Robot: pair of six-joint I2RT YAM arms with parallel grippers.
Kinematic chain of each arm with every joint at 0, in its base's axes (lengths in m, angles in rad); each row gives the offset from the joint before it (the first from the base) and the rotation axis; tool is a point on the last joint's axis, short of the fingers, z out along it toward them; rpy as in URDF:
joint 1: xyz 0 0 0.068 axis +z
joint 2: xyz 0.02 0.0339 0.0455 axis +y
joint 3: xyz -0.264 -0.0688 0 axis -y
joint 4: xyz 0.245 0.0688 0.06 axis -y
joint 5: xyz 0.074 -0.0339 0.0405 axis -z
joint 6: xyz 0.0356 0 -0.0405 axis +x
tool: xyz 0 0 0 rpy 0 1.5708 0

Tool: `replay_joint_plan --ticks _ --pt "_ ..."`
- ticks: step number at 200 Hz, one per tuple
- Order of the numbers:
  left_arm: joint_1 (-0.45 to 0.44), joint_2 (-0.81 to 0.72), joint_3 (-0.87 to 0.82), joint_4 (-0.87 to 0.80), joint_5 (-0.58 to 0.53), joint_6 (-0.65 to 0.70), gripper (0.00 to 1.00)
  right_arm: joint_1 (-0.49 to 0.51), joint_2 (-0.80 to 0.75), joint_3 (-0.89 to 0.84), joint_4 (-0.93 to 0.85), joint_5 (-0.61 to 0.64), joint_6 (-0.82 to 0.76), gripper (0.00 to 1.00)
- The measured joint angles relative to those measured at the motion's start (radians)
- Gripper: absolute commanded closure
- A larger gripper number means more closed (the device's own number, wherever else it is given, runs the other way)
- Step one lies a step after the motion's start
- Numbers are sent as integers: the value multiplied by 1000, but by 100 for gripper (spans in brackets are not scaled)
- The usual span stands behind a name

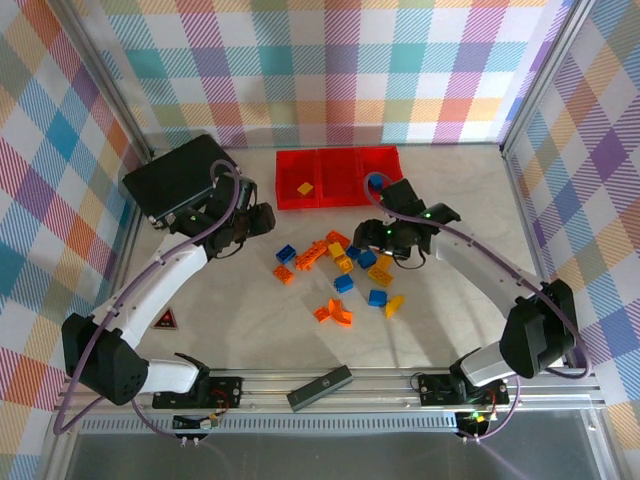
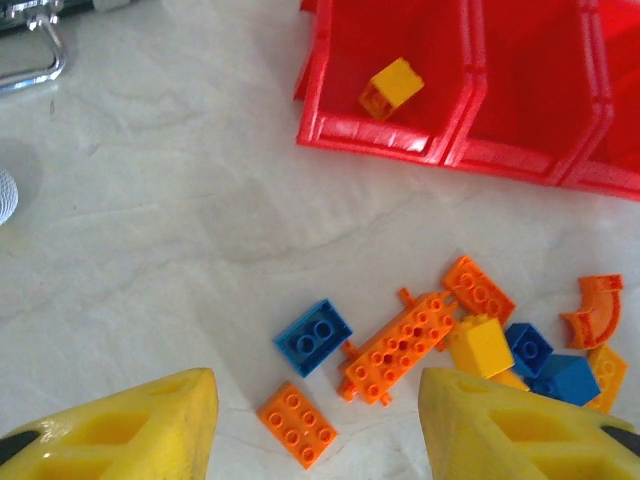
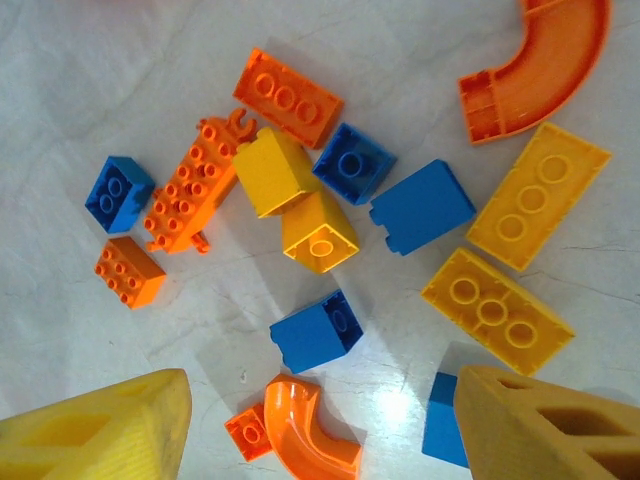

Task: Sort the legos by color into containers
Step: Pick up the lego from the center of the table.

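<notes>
At mid-worktop, the legos (image 1: pixel 340 268): a loose scatter of blue, orange and yellow pieces on the pale worktop (image 1: pixel 240 320), just in front of the containers (image 1: pixel 300 204) and between the two arms.
Bins: three red ones joined in a row along the far side, openings up. The row's long axis runs left to right in the overhead view.
Sorted so far: one yellow brick (image 2: pixel 392 87) lies in the leftmost bin and one blue brick in the rightmost.
Left tool (image 2: pixel 315 430): fingers apart at a middling width, holding nothing, hovering over the left edge of the scatter.
Right tool (image 3: pixel 320 420): fingers likewise apart and holding nothing, hovering above the crowded right part of the scatter.
Step in hand: by my judgement the sort is at an early stage, with both tools between picks and lining up on a piece.
Long orange piece (image 2: pixel 398 348): flat, studs up. Its long axis runs on a diagonal from lower left to upper right in the left wrist view, and a yellow cube (image 2: pixel 482 345) sits just beside its far end.
Easier targets: the small orange plate (image 2: pixel 297 425) and the blue brick (image 2: pixel 313 336) lie apart from their neighbours.
Next move: probably a straight descent onto one piece, with the fingers set across its short side before closing. In the crowded middle a finger could nudge adjoining bricks.
</notes>
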Motion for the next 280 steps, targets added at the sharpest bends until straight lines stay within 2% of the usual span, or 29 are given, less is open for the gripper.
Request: replay_joint_plan --ticks 67,100,124,151,185,225,280 --pt "0 -51 -162 -13 -12 -50 44 137 171 96 36 11 -5 30" --pt "-18 -29 -232 -17 -3 -114 43 141 177 99 43 13 -20 30" --pt "-59 63 -226 -19 -4 -161 43 139 175 100 41 32 -34 30" --pt "-135 214 -155 -34 -18 -211 43 111 143 96 41 45 -50 29" --pt "-195 332 -86 -44 -30 -274 42 31 21 42 41 57 -54 29" --pt "-206 415 -45 -47 -46 -315 42 -43 -65 -24 40 56 -56 29" --pt "-206 429 -44 -46 -64 -347 42 -107 -110 -70 34 56 -58 29"
